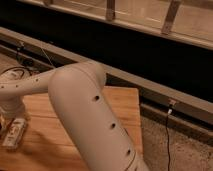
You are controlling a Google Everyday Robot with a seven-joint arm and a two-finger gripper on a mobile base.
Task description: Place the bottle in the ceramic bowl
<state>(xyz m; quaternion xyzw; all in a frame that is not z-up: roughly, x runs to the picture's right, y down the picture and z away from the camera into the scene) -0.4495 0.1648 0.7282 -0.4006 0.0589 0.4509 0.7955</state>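
The bottle (pixel 15 133) lies on its side on the wooden table (pixel 120 102) at the lower left; it is whitish with a pale label. My white arm (pixel 82 107) fills the middle of the camera view and reaches to the left. My gripper (pixel 5 120) is at the far left edge, under the wrist, just above and left of the bottle. It is mostly cut off by the frame edge. The ceramic bowl is out of view.
A dark wall with a metal rail (pixel 150 82) runs behind the table. A cable (pixel 167 135) hangs down to the speckled floor on the right. Cables (pixel 22 65) lie at the back left.
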